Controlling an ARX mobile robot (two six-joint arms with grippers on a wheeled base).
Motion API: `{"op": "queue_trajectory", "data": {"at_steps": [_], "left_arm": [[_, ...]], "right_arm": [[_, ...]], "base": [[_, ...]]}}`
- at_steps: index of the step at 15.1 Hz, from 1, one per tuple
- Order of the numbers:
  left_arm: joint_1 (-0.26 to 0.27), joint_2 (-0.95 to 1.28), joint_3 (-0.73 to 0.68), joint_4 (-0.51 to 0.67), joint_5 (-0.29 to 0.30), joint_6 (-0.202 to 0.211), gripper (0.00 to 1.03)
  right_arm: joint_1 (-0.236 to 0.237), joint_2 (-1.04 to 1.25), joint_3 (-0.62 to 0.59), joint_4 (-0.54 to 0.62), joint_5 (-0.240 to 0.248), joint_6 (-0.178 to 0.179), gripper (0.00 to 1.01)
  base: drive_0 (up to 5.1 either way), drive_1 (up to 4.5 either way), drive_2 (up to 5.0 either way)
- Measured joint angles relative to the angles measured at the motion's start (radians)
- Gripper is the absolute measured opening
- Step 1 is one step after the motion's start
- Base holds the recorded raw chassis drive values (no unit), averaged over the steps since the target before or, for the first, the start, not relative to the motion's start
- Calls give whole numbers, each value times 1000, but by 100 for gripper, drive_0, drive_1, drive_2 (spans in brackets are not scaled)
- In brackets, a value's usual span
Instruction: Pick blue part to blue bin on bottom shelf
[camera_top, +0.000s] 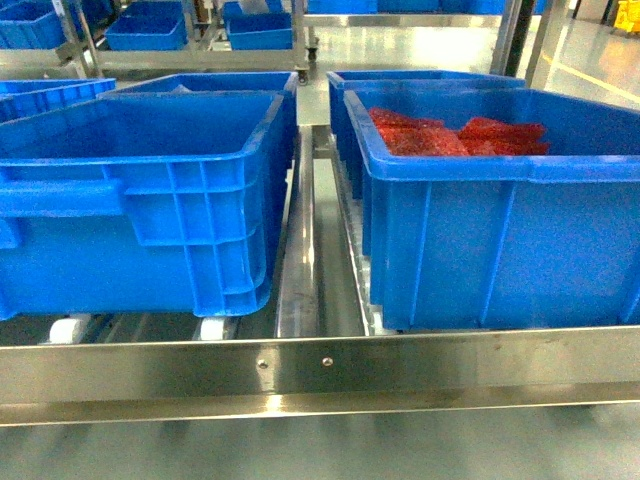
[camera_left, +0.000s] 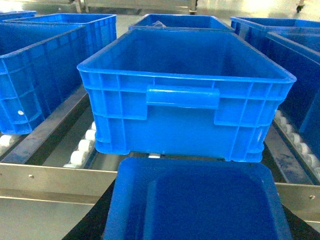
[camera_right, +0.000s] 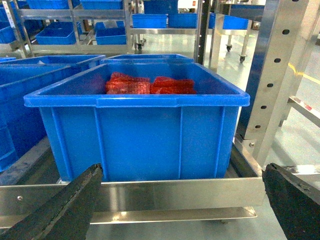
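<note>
Steel racking fills the head view, with the bottom shelf (camera_top: 300, 365) shown by its plain front rail and two screws. On the left of that shelf stands an open blue bin (camera_top: 140, 190), resting on white roller wheels (camera_top: 70, 328); no contents can be seen inside it from this angle. A steel divider rail (camera_top: 300, 250) runs back between it and its neighbour. On the right sits a second blue bin (camera_top: 500, 210) holding red mesh bags (camera_top: 450, 135). Neither arm appears in the head view.

The left wrist camera looks slightly down at the left bin (camera_left: 185, 100), handle side facing, its inside bare as far as can be seen. At the bottom of this view a flat blue part (camera_left: 197, 200) with a raised rim fills the foreground, held in front of the rail and just short of the bin. The left gripper is only a dark shape beneath the part, but it clamps the part.

The right wrist camera faces the bin of red bags (camera_right: 140, 125) level on. The right gripper (camera_right: 180, 205) is spread wide, its two dark fingers (camera_right: 65, 210) at either lower corner, holding nothing, in front of the rail (camera_right: 130, 195).
</note>
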Motion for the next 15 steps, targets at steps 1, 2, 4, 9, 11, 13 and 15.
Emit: {"op": "queue_trajectory", "data": {"at_steps": [1, 2, 4, 9, 11, 13, 15], "left_arm": [[0, 0, 0, 0, 0, 0, 43], [0, 0, 0, 1, 0, 0, 43], [0, 0, 0, 2, 0, 0, 43], [0, -1, 0, 2, 0, 0, 43], [0, 0, 0, 2, 0, 0, 43], [0, 0, 0, 2, 0, 0, 43], [0, 0, 0, 1, 0, 0, 43]], "right_arm": [[0, 0, 0, 0, 0, 0, 98], [0, 0, 0, 0, 0, 0, 98], [0, 0, 0, 0, 0, 0, 98], [0, 0, 0, 1, 0, 0, 98], [0, 0, 0, 1, 0, 0, 98], [0, 0, 0, 2, 0, 0, 98], [0, 0, 0, 3, 0, 0, 98]], "base": [[0, 0, 0], [0, 0, 0], [0, 0, 0], [-3, 83, -89], [-1, 427, -430], [-1, 427, -430], [-1, 427, -430]]}}
